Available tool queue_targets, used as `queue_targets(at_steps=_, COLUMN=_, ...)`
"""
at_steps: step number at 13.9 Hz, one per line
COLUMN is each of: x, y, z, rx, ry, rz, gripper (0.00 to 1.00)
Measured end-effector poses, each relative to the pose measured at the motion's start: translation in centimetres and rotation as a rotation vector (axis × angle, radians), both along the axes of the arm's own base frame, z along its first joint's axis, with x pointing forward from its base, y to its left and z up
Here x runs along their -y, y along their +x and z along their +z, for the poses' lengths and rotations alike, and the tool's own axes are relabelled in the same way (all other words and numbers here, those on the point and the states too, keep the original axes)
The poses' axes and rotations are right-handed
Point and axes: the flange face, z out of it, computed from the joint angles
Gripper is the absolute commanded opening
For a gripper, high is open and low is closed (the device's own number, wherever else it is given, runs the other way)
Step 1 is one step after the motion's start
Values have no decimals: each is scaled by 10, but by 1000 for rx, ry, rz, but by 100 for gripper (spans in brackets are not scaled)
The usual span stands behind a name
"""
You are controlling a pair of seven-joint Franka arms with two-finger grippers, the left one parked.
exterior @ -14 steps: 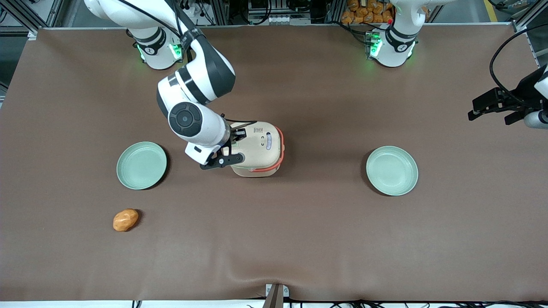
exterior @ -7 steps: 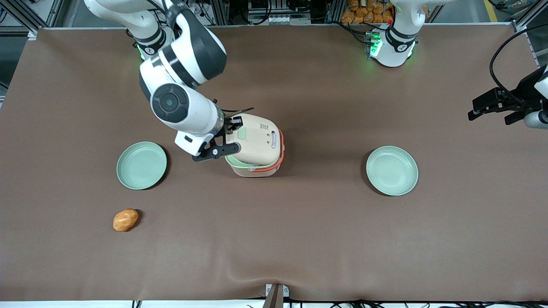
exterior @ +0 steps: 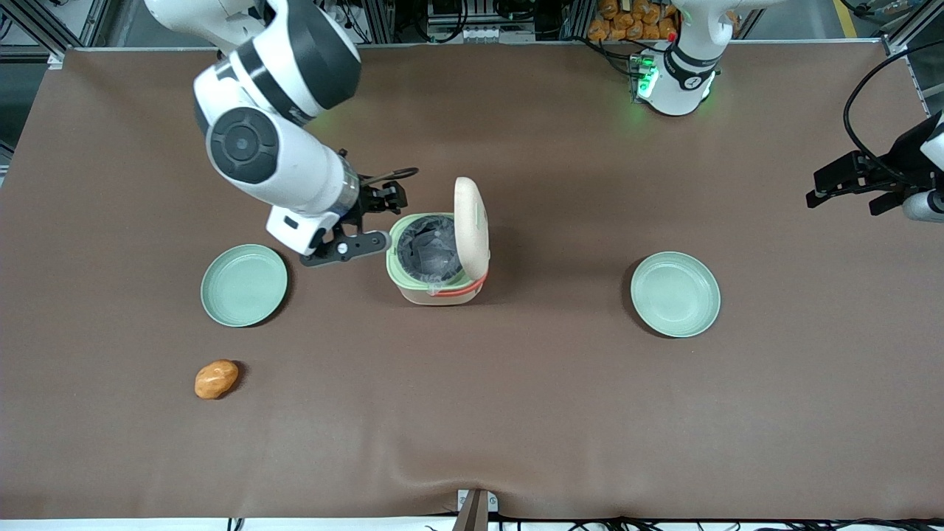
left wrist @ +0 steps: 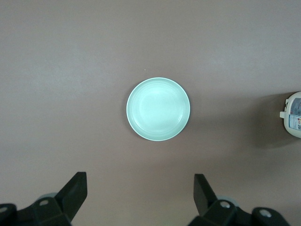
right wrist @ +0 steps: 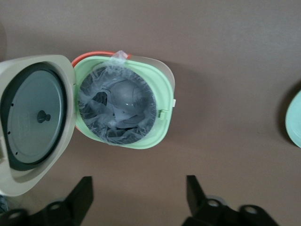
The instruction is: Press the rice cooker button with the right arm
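The rice cooker (exterior: 436, 289) stands mid-table with its cream lid (exterior: 470, 225) swung up on edge. Its pale green rim (exterior: 396, 251) and dark inner pot lined with crinkled clear film (exterior: 431, 247) lie open. The right wrist view shows the same open pot (right wrist: 120, 106), rim (right wrist: 162, 94) and the lid's grey underside (right wrist: 33, 122). The button does not show; the lid's outer face is turned away. The right arm (exterior: 254, 151) holds my gripper (exterior: 383, 217) beside the cooker, toward the working arm's end and raised above the table. In the wrist view the gripper (right wrist: 138, 186) is open and empty, its fingers (right wrist: 82, 190) wide apart.
One pale green plate (exterior: 244, 285) lies toward the working arm's end, and its edge shows in the right wrist view (right wrist: 294, 120). Another plate (exterior: 675, 294) lies toward the parked arm's end, also seen by the left wrist (left wrist: 158, 109). An orange-brown lump (exterior: 216, 379) lies nearer the front camera.
The cooker's lid has sprung from closed to fully upright. My gripper has left the lid, rising and drawing away toward the working arm's end.
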Motion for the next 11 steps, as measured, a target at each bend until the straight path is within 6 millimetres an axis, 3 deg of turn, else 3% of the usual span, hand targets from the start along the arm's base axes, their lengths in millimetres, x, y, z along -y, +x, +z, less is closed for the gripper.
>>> queue_targets(at_steps=3, x=41, y=12, z=35, rx=46, ry=18, rz=-61, gripper=100)
queue_targets(at_steps=7, x=143, y=21, z=87, rx=106, ry=-42, rz=-149, gripper=100)
queue_targets(at_steps=11, x=228, y=23, z=119, rx=184, ry=-132, rz=-157, gripper=100)
